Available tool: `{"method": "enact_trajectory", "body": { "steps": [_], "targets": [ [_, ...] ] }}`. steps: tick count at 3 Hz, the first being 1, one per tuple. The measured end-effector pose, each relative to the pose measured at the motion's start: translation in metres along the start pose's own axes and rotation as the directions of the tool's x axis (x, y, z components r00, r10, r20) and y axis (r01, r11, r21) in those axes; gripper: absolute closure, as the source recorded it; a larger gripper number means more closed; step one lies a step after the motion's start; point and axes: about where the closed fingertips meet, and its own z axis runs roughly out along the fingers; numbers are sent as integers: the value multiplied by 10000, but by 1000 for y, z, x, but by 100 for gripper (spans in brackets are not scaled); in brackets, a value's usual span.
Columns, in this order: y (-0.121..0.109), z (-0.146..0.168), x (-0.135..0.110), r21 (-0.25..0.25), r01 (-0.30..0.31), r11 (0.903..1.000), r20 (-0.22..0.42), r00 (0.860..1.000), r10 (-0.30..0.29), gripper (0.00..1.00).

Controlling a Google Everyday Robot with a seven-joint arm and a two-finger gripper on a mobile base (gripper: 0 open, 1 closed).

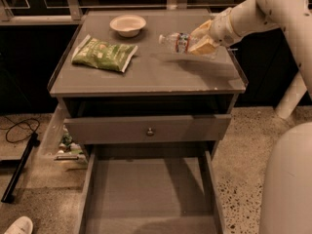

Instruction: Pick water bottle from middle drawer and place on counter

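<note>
The water bottle is clear with a white cap pointing left and a coloured label band. It lies tilted, held above the right rear part of the counter. My gripper reaches in from the right and is shut on the bottle's base end. The middle drawer is pulled out at the bottom of the view, with only its bare grey floor showing.
A green snack bag lies on the counter's left side and a white bowl at its rear middle. A closed drawer front with a round knob sits under the counter. My white arm crosses the upper right.
</note>
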Motion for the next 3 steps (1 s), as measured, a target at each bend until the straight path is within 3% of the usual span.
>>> {"method": "enact_trajectory", "body": {
  "steps": [2, 3],
  "targets": [
    [17, 30, 28, -476, -975, 9941, -91, 9952, 971, 100],
    [15, 27, 26, -477, -974, 9941, -91, 9952, 971, 81]
  ]
}}
